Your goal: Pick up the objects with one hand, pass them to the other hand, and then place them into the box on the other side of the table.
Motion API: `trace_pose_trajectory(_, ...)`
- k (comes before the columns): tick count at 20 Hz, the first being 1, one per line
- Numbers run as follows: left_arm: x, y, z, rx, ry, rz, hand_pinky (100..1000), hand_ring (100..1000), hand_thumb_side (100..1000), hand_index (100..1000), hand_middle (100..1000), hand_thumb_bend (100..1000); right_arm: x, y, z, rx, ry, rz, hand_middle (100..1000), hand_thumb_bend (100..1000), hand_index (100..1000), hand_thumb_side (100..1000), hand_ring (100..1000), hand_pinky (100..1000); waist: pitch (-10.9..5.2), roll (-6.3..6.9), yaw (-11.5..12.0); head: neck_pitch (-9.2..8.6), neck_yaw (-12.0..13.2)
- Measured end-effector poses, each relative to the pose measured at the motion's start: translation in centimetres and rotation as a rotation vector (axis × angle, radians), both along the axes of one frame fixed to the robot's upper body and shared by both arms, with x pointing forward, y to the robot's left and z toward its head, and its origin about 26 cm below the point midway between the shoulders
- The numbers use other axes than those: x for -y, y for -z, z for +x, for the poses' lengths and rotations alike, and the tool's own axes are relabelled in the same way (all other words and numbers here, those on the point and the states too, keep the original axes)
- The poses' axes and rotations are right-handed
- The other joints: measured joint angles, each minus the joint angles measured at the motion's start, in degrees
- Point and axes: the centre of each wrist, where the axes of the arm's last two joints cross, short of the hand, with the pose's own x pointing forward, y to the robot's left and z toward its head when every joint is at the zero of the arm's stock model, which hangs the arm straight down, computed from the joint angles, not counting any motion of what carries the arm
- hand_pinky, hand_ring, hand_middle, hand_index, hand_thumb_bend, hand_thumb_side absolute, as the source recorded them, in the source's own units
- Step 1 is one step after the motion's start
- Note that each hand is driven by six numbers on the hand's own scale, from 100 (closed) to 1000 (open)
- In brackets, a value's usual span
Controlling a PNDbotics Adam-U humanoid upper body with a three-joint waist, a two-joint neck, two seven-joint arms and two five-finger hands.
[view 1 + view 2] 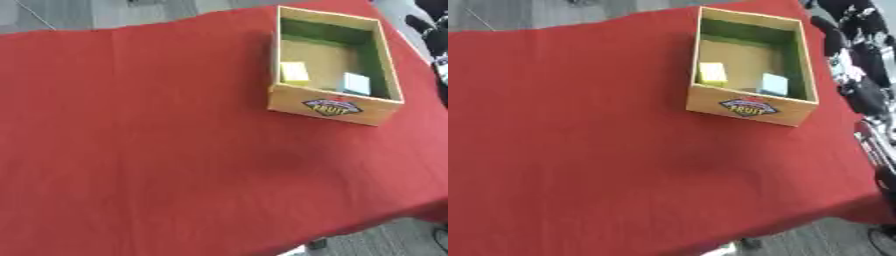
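The right arm shows only as black and silver parts at the right edge, and its hand is released; the left hand appears in neither view. The wooden box sits on the red cloth at the far right. Inside lie a yellow block by the left wall and a pale blue block toward the right, apart.

A red cloth covers the table from edge to edge, lying smooth with faint creases. Grey floor shows beyond the far edge and again at the near right corner. The light is even and soft.
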Motion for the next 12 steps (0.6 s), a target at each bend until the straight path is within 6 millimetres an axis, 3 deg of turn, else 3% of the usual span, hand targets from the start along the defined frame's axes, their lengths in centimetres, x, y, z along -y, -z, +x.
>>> trace_pose_trajectory(9,-1.2,-0.8,0.0,-0.061,0.007,-0.073,759,692,538,852,655,570,1.3,-0.1,-1.2,-0.032,-0.038,0.071,926,100,1000,470,1000,946,0.36,0.3,-0.69,-0.24,2.44)
trace_pose_trajectory(12,-2.0,-1.4,0.7,-0.107,-0.01,-0.083,775,718,481,857,670,648,1.8,0.6,-1.9,-0.059,-0.04,0.1,928,100,1000,470,1000,947,0.54,0.58,-0.95,-0.26,3.43)
